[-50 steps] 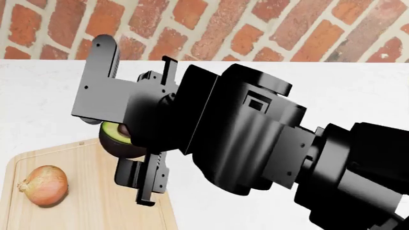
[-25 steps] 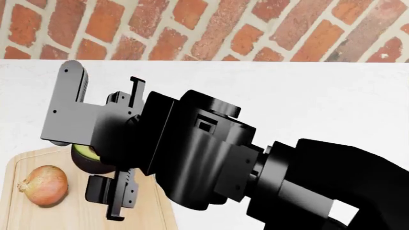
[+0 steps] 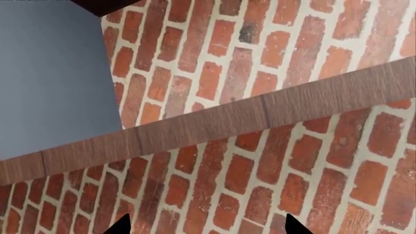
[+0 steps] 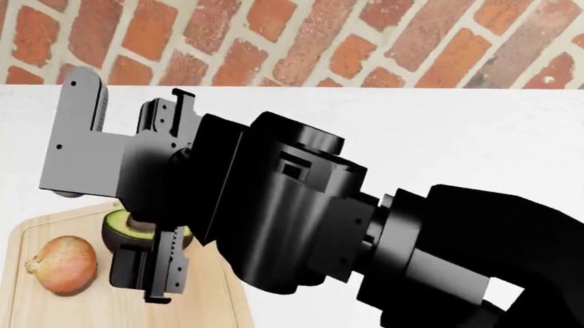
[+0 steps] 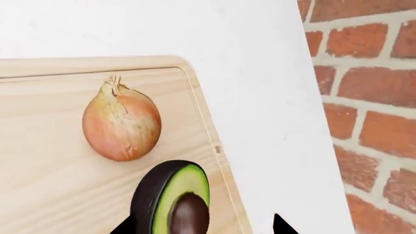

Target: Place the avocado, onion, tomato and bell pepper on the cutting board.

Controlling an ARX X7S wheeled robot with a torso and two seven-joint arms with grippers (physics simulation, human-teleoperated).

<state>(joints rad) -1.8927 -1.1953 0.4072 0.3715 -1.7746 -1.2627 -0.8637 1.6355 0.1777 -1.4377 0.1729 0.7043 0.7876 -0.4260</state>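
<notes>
My right gripper [image 4: 114,225] fills most of the head view, a bulky black wrist with grey finger plates reaching over the near left part of the white tabletop [image 4: 456,137]. One grey finger [image 4: 78,137] stands high above the other [image 4: 146,270], so the jaws are spread wide. Between them, the halved avocado with dark green skin, yellow-green flesh and a round brown pit [image 4: 123,229] sits on the light wooden rectangular cutting board with rounded corners and a rim groove [image 4: 55,307]; I cannot tell whether either finger touches it. From my right wrist camera the avocado [image 5: 175,202] lies on its rounded back, cut face showing, just inside the board's grooved rim [image 5: 208,126], with only the dark tips of my fingers [image 5: 281,225] peeking in at the frame's edge. Just beside it on the same board [image 5: 39,146], apart from it, lies the whole yellow-brown onion with papery tan-orange skin and a small rooty tip [image 5: 122,124]; in the head view the onion [image 4: 62,264] rests left of the avocado. Beyond the table rises a red brick wall with pale mortar [image 4: 319,41]. My left gripper [image 3: 204,229] shows only two dark tips set well apart with nothing between them, facing brick wall [image 3: 293,58], a brown wooden strip [image 3: 215,124] and a flat grey panel [image 3: 52,78].
</notes>
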